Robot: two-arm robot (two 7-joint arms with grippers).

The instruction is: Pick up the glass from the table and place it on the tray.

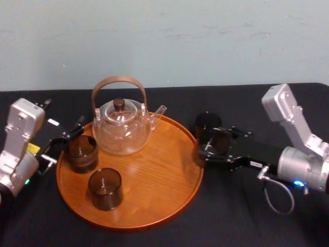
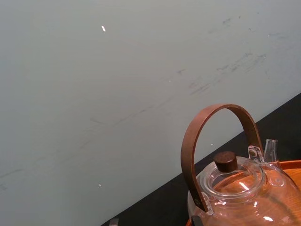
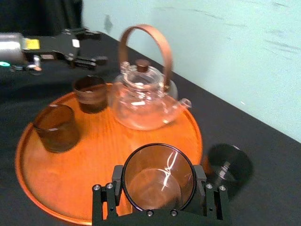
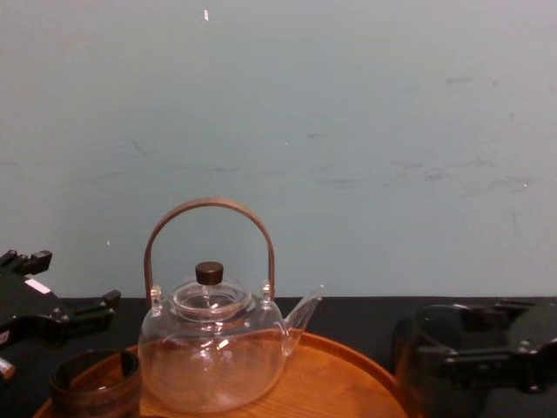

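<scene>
A dark smoky glass (image 3: 159,188) sits between the two fingers (image 3: 116,176) of my right gripper (image 3: 159,175), which is shut on it. In the head view this glass (image 1: 212,145) is at the right rim of the round wooden tray (image 1: 154,190), with the right gripper (image 1: 208,146) reaching in from the right. The chest view shows the held glass (image 4: 424,348) low at the right. I cannot tell whether it is clear of the black table (image 1: 247,216). My left gripper (image 1: 64,139) stands open by the tray's left rim, holding nothing.
A glass teapot (image 1: 123,126) with a brown hoop handle stands at the back of the tray. Two more dark glasses, one (image 1: 81,152) at the left and one (image 1: 105,188) in front, are on the tray. Another dark glass (image 3: 229,162) stands on the table behind my right gripper.
</scene>
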